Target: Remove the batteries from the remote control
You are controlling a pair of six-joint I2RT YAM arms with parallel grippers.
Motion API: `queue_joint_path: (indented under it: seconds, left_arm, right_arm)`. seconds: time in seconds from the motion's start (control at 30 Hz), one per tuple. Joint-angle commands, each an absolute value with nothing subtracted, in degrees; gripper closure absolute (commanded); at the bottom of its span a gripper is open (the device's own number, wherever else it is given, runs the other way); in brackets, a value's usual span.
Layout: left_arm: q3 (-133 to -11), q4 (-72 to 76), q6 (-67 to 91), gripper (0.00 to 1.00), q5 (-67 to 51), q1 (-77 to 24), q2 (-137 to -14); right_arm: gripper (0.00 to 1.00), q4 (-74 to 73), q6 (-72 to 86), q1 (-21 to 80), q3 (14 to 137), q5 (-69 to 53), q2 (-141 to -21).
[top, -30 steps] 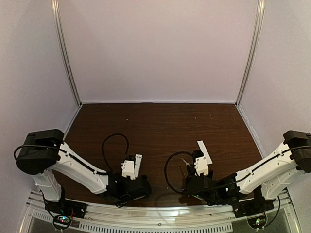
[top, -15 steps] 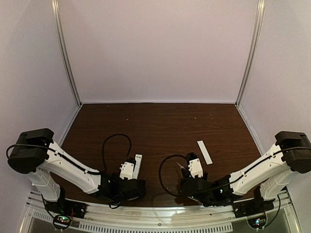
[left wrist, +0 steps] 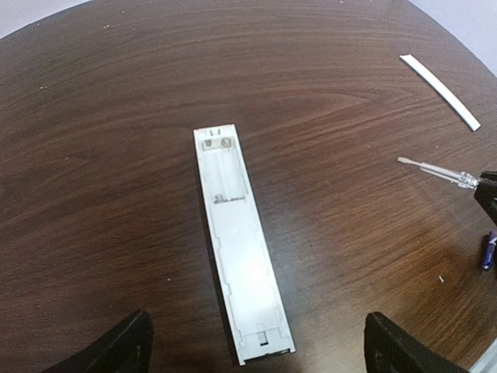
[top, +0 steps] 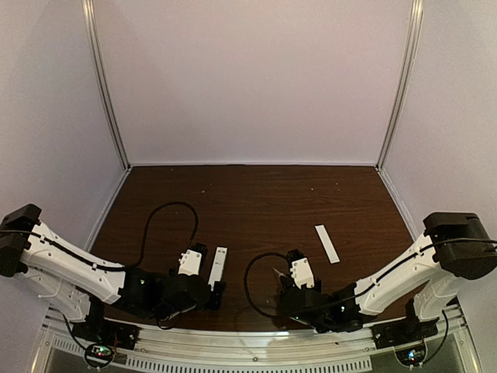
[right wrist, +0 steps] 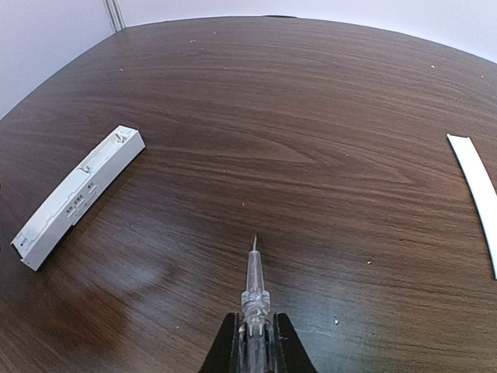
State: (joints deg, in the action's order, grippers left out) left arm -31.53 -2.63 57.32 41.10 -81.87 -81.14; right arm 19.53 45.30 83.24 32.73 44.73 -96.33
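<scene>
The remote control [left wrist: 237, 256] lies flat on the table with its open battery recess [left wrist: 224, 167] facing up. The recess shows only metal contacts. It also shows in the top view [top: 218, 266] and the right wrist view [right wrist: 78, 194]. My left gripper [left wrist: 256, 365] is open and empty, its fingers either side of the remote's near end without touching it. My right gripper [right wrist: 255, 342] is shut on the thin clear-handled screwdriver [right wrist: 255, 284], held low over bare table. One bluish-purple battery [left wrist: 489, 250] peeks in at the right edge of the left wrist view; the other is hidden.
The flat white cover strip [top: 327, 243] lies on the table right of centre, also in the left wrist view [left wrist: 439, 80] and the right wrist view [right wrist: 475, 194]. Black cables loop over the table behind each wrist. Pale walls enclose the back and sides.
Both arms have moved left. The left gripper has shifted left, leaving the remote flat on the table. The right gripper carried the screwdriver away from the cover strip.
</scene>
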Motion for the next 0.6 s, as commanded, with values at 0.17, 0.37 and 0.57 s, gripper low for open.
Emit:
queue_joint_path:
  seconds: [0.17,0.37,0.57]
  left_arm:
    - [-28.44,-2.82,53.99,0.04,42.27,-81.96,-74.53]
    - [-28.21,-3.23,53.04,0.03,42.8,-81.62,-74.0]
    - [-28.02,-2.73,52.35,0.03,42.66,-81.12,-74.17]
  right_arm:
    - [0.91,19.61,48.08,83.21,35.47,40.89,-98.79]
    - [0.8,19.44,48.79,83.39,36.71,38.56,-100.03]
    - [0.72,19.12,49.0,83.71,38.21,36.73,-101.76]
